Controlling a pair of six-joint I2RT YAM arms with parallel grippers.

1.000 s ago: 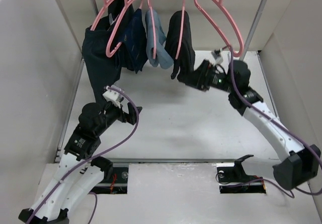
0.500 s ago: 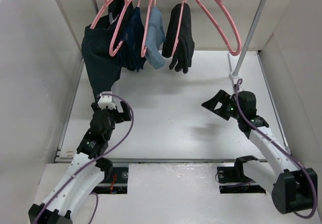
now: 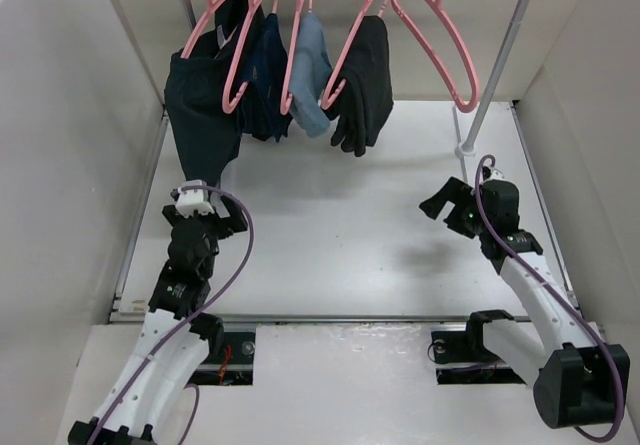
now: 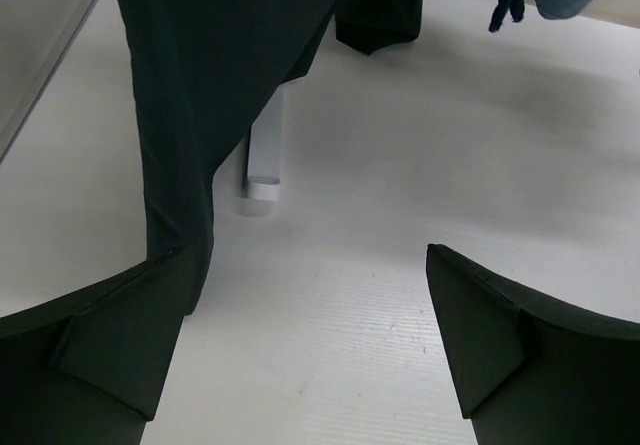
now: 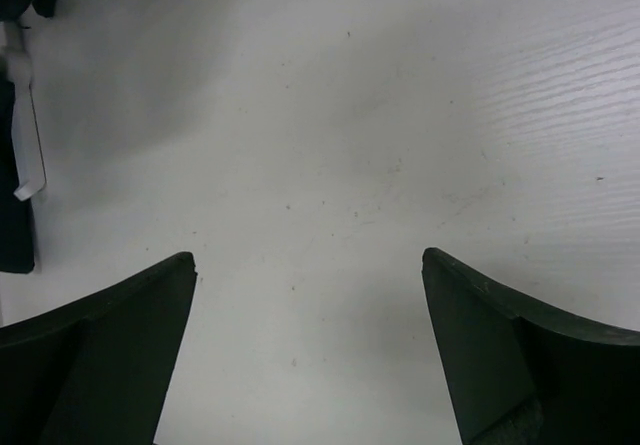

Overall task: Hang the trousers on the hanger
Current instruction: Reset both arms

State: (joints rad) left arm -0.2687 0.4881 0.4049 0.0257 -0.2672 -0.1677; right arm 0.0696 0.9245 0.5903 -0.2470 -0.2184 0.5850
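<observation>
The black glove hangs folded over a pink hanger (image 3: 349,53) on the rail at the back of the table, in the top view. Both grippers stand apart from it, low over the table. My left gripper (image 3: 205,215) is open at the near left, just below the hem of a dark navy-teal garment (image 3: 200,115). In the left wrist view that garment (image 4: 210,95) hangs ahead of the left gripper (image 4: 305,345). My right gripper (image 3: 441,205) is open at the right, and its wrist view shows the right gripper (image 5: 310,350) over bare table.
A patterned navy garment (image 3: 265,85) and a light blue cloth (image 3: 310,70) hang between the teal garment and the glove. An empty pink hanger (image 3: 472,95) hangs to the right. The rack's right pole (image 3: 497,65) slants to a white foot (image 3: 463,150); its left foot (image 4: 265,170) stands behind the garment.
My right gripper has drawn back to the near right. The left arm has pulled back and straightened. The glove and its hanger have turned.
</observation>
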